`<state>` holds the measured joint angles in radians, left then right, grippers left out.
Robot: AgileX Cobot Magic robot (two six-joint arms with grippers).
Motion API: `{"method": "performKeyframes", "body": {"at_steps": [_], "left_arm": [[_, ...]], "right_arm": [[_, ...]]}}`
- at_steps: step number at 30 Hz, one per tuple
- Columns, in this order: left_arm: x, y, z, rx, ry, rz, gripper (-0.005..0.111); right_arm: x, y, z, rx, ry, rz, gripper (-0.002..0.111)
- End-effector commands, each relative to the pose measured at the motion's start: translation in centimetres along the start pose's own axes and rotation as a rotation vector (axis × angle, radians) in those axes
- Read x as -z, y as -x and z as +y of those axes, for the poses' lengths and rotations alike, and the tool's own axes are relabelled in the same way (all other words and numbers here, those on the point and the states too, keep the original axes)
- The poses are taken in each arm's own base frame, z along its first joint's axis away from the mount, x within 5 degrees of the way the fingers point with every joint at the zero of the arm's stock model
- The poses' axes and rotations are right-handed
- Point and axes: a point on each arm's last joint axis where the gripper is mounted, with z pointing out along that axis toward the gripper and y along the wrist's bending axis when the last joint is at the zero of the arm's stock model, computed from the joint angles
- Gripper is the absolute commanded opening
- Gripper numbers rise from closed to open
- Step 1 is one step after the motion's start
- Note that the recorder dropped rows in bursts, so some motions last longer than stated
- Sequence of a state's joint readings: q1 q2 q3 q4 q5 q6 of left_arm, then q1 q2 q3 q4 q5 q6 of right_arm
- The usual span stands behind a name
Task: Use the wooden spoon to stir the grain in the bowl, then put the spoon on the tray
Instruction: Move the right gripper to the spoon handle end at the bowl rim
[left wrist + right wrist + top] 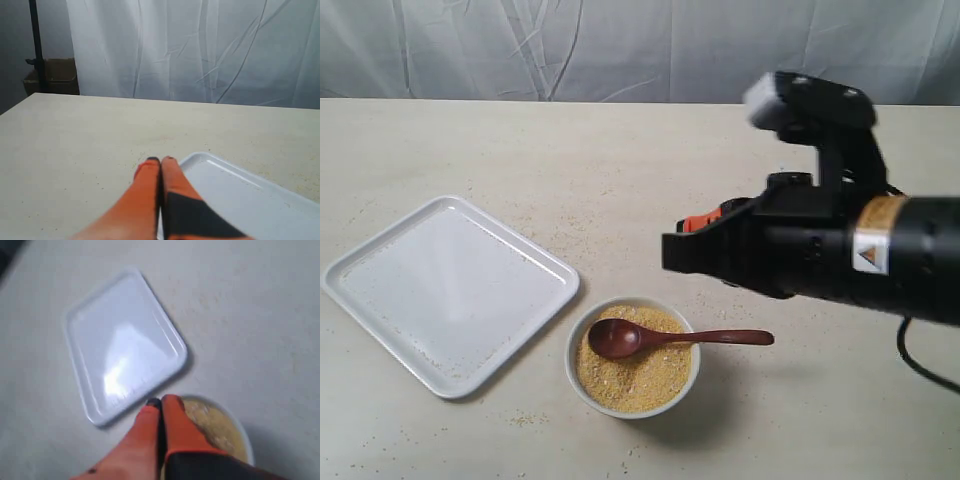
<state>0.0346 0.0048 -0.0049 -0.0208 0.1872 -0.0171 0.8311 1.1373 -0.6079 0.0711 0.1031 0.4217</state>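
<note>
The small white bowl (632, 400) stands near the table's front, filled with golden-yellow grain (640, 375). The dark wooden spoon (665, 338) lies across it, its glossy head on the grain and its handle sticking out over the right rim. To the left lies the white tray (450, 290), bare. My right gripper (160, 401) hovers shut and empty above the bowl (246, 437) and grain (217, 425); its fingers hide the spoon in that view. My left gripper (161, 160) is shut and empty, high beside a corner of the tray (240, 200). It is out of the exterior view.
The black right arm (820, 250) reaches in from the right, above and behind the bowl. Stray grain specks dot the beige table (620, 180) around the bowl and tray. A white curtain (620, 45) hangs behind the table.
</note>
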Motion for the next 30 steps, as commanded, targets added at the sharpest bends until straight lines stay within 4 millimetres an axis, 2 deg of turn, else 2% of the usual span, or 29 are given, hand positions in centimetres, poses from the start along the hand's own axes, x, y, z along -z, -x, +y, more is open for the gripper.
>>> {"method": "performKeyframes", "body": {"at_steps": [1,4,7,9,12,14,23,27,30], "left_arm": [[0.0,-0.1,0.0,0.001,0.004,-0.008,0.0],[0.0,-0.1,0.0,0.001,0.004,-0.008,0.0],[0.0,-0.1,0.0,0.001,0.004,-0.006,0.0],[0.0,-0.1,0.0,0.001,0.004,-0.006,0.0],[0.0,-0.1,0.0,0.001,0.004,-0.006,0.0],[0.0,-0.1,0.0,0.001,0.004,-0.006,0.0],[0.0,-0.1,0.0,0.001,0.004,-0.006,0.0],[0.0,-0.1,0.0,0.001,0.004,-0.006,0.0],[0.0,-0.1,0.0,0.001,0.004,-0.006,0.0]], "right_arm": [[2.3,-2.8,-2.5,-0.365,0.169,-0.37,0.0],[3.1,-5.8,-4.8,-0.49,0.164,-0.425,0.0],[3.5,-8.7,-6.6,-0.6,0.115,-0.393,0.0],[3.7,-9.6,-7.2,-0.675,0.111,-0.383,0.0],[3.6,-9.7,-7.3,-0.849,0.13,-0.366,0.0],[3.6,-9.8,-7.3,-0.895,0.132,-0.351,0.0],[3.3,-10.7,-7.3,-0.836,0.08,-0.256,0.0],[3.1,-11.8,-7.6,-0.858,0.003,-0.157,0.0],[3.1,-11.8,-7.6,-0.868,0.001,-0.158,0.0]]}}
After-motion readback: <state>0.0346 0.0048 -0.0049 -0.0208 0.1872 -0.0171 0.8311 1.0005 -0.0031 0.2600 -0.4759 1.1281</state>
